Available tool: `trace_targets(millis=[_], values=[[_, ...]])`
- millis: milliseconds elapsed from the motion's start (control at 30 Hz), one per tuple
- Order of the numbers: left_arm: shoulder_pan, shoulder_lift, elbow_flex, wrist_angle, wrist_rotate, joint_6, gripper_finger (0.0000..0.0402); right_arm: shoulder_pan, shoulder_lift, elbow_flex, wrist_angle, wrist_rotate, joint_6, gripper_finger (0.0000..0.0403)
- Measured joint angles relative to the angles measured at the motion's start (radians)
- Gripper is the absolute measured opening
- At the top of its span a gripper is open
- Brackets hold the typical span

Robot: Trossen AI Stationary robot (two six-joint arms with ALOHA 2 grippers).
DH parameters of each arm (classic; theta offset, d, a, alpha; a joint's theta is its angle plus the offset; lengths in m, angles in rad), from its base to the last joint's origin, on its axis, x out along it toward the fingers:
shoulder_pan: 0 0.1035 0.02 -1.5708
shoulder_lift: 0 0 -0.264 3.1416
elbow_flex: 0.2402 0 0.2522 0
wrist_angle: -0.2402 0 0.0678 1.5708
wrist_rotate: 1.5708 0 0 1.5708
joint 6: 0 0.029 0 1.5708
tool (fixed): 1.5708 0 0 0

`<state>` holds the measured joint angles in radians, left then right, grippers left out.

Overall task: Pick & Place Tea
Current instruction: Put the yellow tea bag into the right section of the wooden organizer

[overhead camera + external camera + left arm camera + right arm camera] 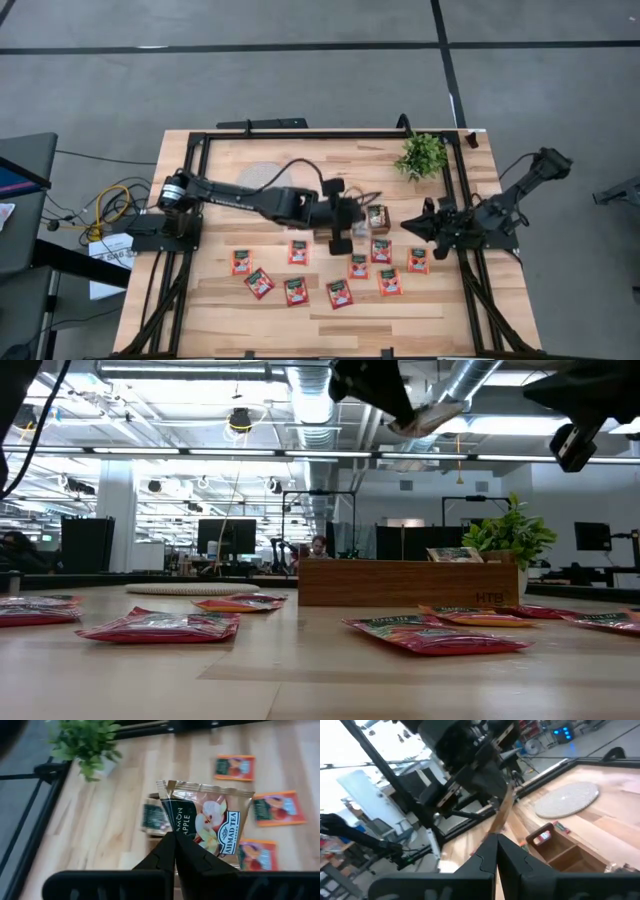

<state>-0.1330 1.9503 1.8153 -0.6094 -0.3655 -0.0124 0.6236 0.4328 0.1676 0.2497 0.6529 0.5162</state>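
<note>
The left pincer (175,851) is clenched on one beige tea bag (210,817) above the wooden tray (377,216) in the middle of the high view, while nine red tea bags (298,291) wait on the counter (230,200) and the right pincer (496,851) is pressed together, holding nothing.

"AHMAD TEA" and "APPLE" on beige sachet (210,820)

free: bare table (250,165) upper left, lower edge | blocked: sachets (340,293) across lower middle; wooden tray (378,217) and plant (421,154) upper right; left arm (250,198) spanning centre
</note>
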Motion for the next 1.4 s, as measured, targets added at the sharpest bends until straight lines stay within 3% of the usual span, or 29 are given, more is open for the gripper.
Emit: trace_targets(millis=[100,233,533,733,1133,1400], values=[[0.02,0.0,0.0,0.0,-0.001,0.005,0.0,-0.035,0.071,0.035,0.01,-0.006,0.005,0.0],[0.024,0.0,0.0,0.007,-0.003,0.037,0.0,-0.102,0.161,0.103,0.02,-0.094,-0.002,0.0016],[0.025,0.0,0.0,0.006,-0.051,0.098,0.0,-0.271,0.333,0.195,0.013,-0.138,-0.046,0.0121],[0.029,0.0,0.0,0.005,-0.116,0.184,0.0,-0.353,0.409,0.257,-0.037,-0.138,-0.055,0.0164],[0.054,0.0,0.0,0.005,-0.143,0.233,0.0,-0.459,0.513,0.419,-0.251,-0.14,-0.109,0.0189],[0.055,0.0,0.0,0.006,-0.144,0.233,0.0,-0.513,0.539,0.445,-0.251,-0.235,-0.132,0.0183]])
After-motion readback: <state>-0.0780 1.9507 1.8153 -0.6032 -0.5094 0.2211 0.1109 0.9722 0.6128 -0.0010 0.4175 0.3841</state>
